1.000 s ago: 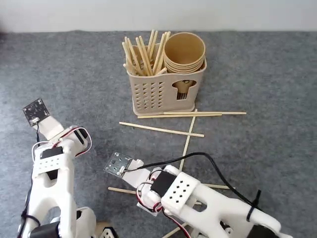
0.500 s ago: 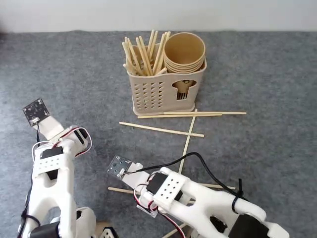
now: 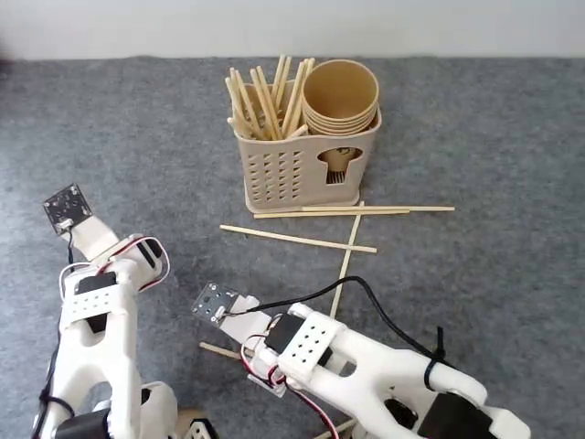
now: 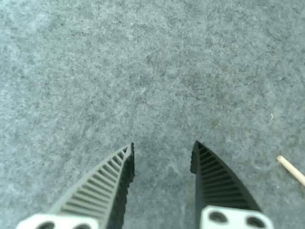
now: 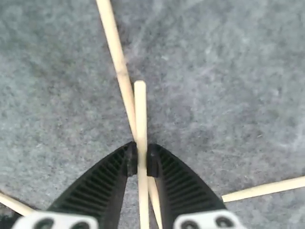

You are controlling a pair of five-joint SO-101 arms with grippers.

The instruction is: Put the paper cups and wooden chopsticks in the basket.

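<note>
Standing toward the far side of the grey counter (image 3: 494, 137) in the high view: one beige slotted basket (image 3: 306, 169), upright.
- One compartment holds a stack of paper cups (image 3: 340, 91).
- The other compartment holds a bundle of wooden chopsticks (image 3: 260, 96), leaning, with their tips above the rim.
- Loose chopsticks (image 3: 297, 239) lie on the counter just in front of the basket. Two run nearly parallel to its front wall and one lies slanted nearer the arms. One more crosses these and runs toward the right arm (image 3: 334, 361).
- The right arm sits near centre at the near edge, its wrist over a further chopstick end (image 3: 218, 349).
- Left arm (image 3: 96, 315): at the near left, well apart from the basket.

Left wrist view:
- Left tool (image 4: 162, 155): ribbed fingers (image 4: 107, 186) spread apart with nothing between them, over bare grey counter (image 4: 143, 57).
- One chopstick tip (image 4: 291, 169) lies off to the side, apart from the tool.

Right wrist view:
- Right tool (image 5: 139, 157): fingers (image 5: 178, 191) clamped on a single held chopstick (image 5: 140, 109), which sticks out forward past the fingertips.
- A second chopstick (image 5: 112, 38) lies on the counter at a slant, running close beside the held one and under the fingertips. Whether the two touch cannot be told.
- Two more stick ends lie near the tool, one on either side of it (image 5: 262, 189) (image 5: 12, 202).
</note>
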